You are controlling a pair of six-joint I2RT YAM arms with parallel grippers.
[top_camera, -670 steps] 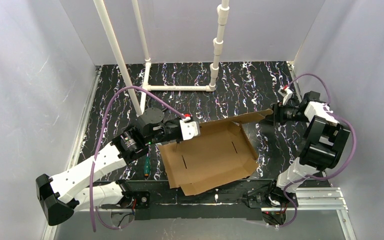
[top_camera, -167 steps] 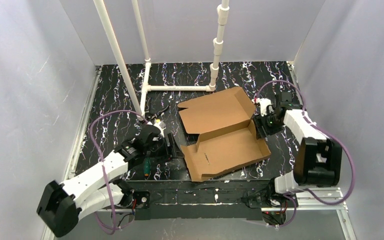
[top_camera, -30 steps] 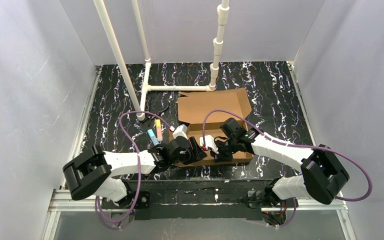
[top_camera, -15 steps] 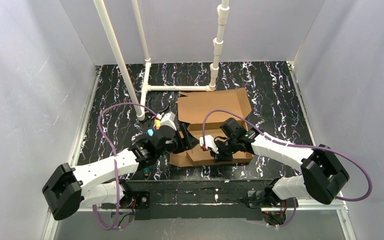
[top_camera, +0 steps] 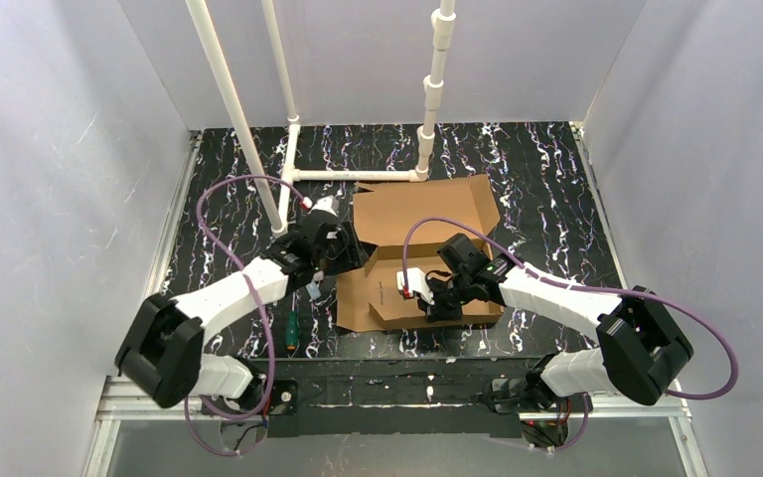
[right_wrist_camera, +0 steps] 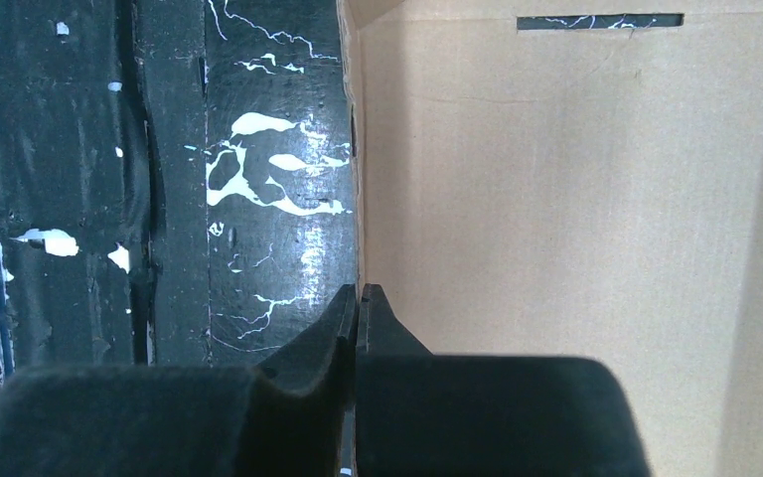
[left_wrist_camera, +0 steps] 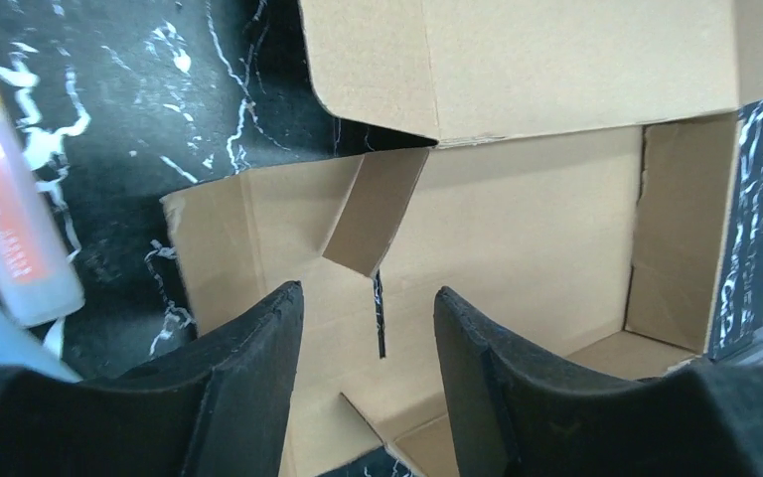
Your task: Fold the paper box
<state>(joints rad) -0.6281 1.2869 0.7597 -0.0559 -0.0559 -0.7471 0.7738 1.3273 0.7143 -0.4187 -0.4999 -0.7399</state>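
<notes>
The paper box (top_camera: 419, 209) lies mid-table, its lid flat toward the back and its tray (top_camera: 397, 298) nearer me. In the left wrist view the brown box (left_wrist_camera: 517, 229) shows a small upright flap (left_wrist_camera: 373, 224) and a slot (left_wrist_camera: 380, 316). My left gripper (top_camera: 355, 256) hovers over the tray's back-left corner; it (left_wrist_camera: 368, 318) is open with nothing between its fingers. My right gripper (top_camera: 431, 306) stands at the tray's front wall. It (right_wrist_camera: 358, 296) is shut on the thin edge of that wall (right_wrist_camera: 356, 149), table on one side and box floor (right_wrist_camera: 576, 219) on the other.
A white pipe frame (top_camera: 358, 175) with uprights (top_camera: 233, 109) stands at the back. A green-and-orange screwdriver (top_camera: 289, 333) lies front left. A blue marker (top_camera: 313, 289) lies by the left arm; an orange marker (left_wrist_camera: 5, 219) shows beside the box's left edge.
My left arm has swung from the tray's front-left edge back to its back-left corner, jaws widening then narrowing a little. The right gripper has moved across and down to the tray's front wall and closed on it.
</notes>
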